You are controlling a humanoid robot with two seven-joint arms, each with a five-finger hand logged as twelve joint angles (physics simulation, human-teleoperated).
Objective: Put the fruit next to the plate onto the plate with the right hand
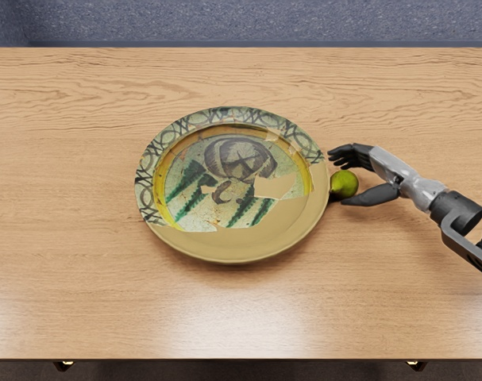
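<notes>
Fruit: a small round green fruit (344,184) lies on the table, in the gap between the right hand's fingers and thumb, off the plate.
Fruit's hidden part: its left edge meets the plate's rim; whether a sliver is tucked under the rim is unclear.
Right hand (383,171): spread wide around the fruit, not closed on it.
Fingers (348,155): dark, lying just beyond the fruit on its far side; they overlap, so they cannot be counted apart.
Thumb (372,196): on the near side of the fruit, its tip close against the lower right of it; actual contact cannot be judged.
Arm (455,214): grey and black, reaching in from the right behind the hand and cut off by the picture's right edge.
Plate (225,246): large and round, on the far side of the fruit from the palm, with a green and dark painted pattern and pale patches where the design is broken; the motif is hard to read.
Table (106,278): wooden, under everything; its front edge shows near the bottom.
Under the table: two small dark bits (63,365) show at the bottom edge, too small to identify.
</notes>
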